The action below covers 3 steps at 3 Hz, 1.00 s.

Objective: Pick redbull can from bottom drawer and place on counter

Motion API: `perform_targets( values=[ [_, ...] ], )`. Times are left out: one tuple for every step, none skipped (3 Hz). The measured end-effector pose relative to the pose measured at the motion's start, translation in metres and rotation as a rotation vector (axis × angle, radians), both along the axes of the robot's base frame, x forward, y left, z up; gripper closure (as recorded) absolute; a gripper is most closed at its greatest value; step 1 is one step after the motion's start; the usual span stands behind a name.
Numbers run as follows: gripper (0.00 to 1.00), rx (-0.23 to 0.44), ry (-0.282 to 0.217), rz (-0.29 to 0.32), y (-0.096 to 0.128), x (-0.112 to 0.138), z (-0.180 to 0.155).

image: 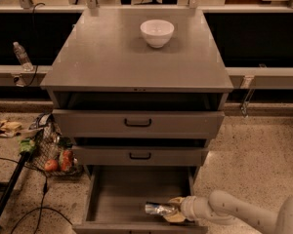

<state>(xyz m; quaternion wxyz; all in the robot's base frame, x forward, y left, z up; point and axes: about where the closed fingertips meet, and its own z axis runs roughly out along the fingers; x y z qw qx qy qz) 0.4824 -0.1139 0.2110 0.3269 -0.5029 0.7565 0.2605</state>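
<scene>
The redbull can, silver and shiny, is held up on its side above the front right of the open bottom drawer. My gripper reaches in from the right. Its tan fingers sit above and below the can's right end, closed on it. My white arm runs off to the lower right. The grey counter is the cabinet top above and carries a white bowl near its back.
Two upper drawers with black handles stick out slightly above the bottom drawer. A wire basket of food, cables and a black pole lie on the floor at left. A water bottle stands on the left ledge.
</scene>
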Motion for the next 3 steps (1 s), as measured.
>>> perform_targets(
  values=[
    [1.00, 0.040, -0.051, 0.021, -0.040, -0.024, 0.081],
    [1.00, 0.059, -0.122, 0.013, -0.057, -0.027, 0.138],
    [1.00, 0.091, -0.231, 0.008, -0.064, -0.021, 0.212]
  ],
)
